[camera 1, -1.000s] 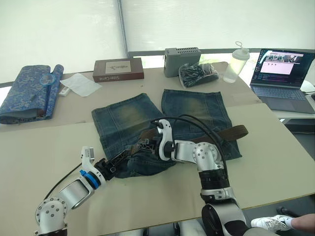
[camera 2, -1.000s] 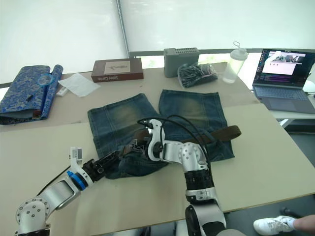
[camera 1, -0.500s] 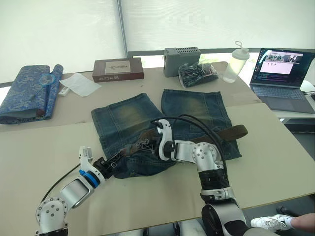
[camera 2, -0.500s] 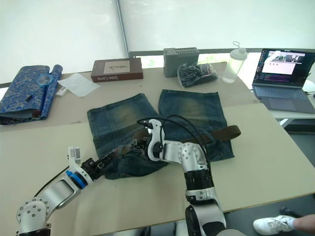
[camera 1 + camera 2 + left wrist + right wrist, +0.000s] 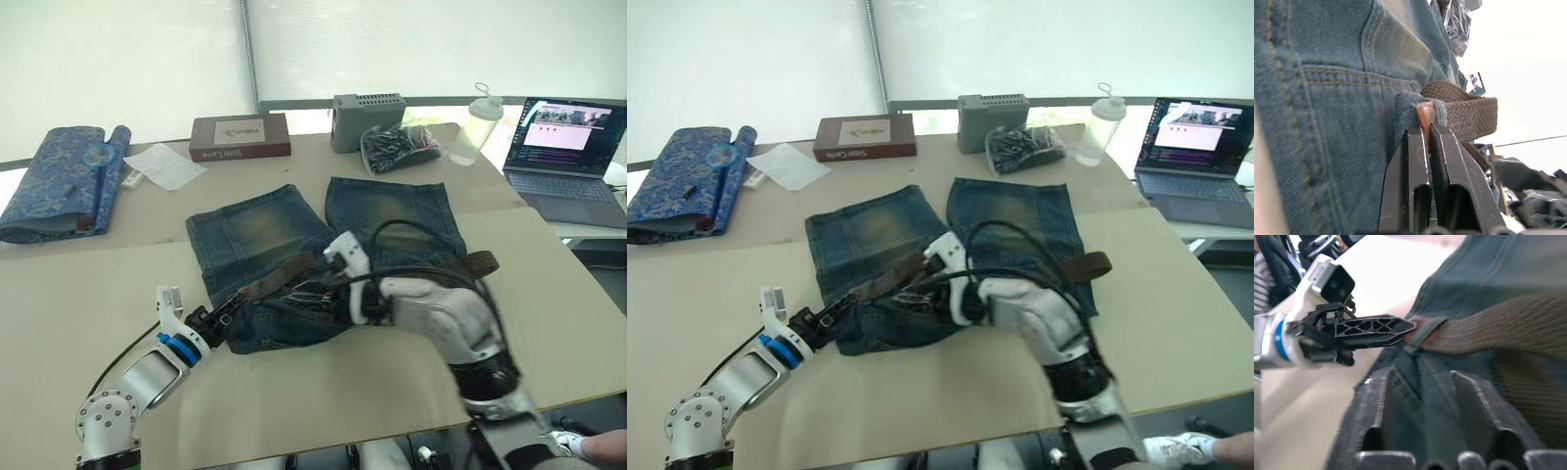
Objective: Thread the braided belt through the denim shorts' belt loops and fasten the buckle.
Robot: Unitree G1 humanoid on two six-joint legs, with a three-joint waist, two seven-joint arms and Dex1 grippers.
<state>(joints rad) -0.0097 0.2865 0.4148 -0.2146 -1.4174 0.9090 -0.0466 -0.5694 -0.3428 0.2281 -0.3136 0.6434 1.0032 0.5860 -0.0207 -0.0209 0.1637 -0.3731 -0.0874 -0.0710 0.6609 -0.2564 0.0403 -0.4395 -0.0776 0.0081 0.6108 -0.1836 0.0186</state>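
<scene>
The denim shorts [image 5: 255, 230] lie flat mid-table, waistband toward me. The braided belt [image 5: 282, 278] runs along the waistband; its far end [image 5: 472, 262] lies past the shorts' right side. My left gripper [image 5: 228, 312] is shut on the belt's brown leather tip [image 5: 1425, 116], which pokes out of a belt loop [image 5: 1404, 110] at the waistband's left end. My right gripper [image 5: 312, 294] hovers open just over the waistband, its fingers [image 5: 1476, 406] apart above denim, close to the left gripper [image 5: 1376, 329]. I cannot make out the buckle.
Along the table's back edge stand a rolled blue patterned cloth [image 5: 64, 181], white paper [image 5: 165, 164], a brown box [image 5: 240, 135], a grey box [image 5: 367, 108], a black bag [image 5: 402, 147] and a bottle [image 5: 472, 125]. A laptop [image 5: 568, 147] sits far right.
My right arm has swung out to the right and its gripper has moved slightly left above the waistband. The belt now stretches straighter from the left gripper, which has now closed on the tip.
</scene>
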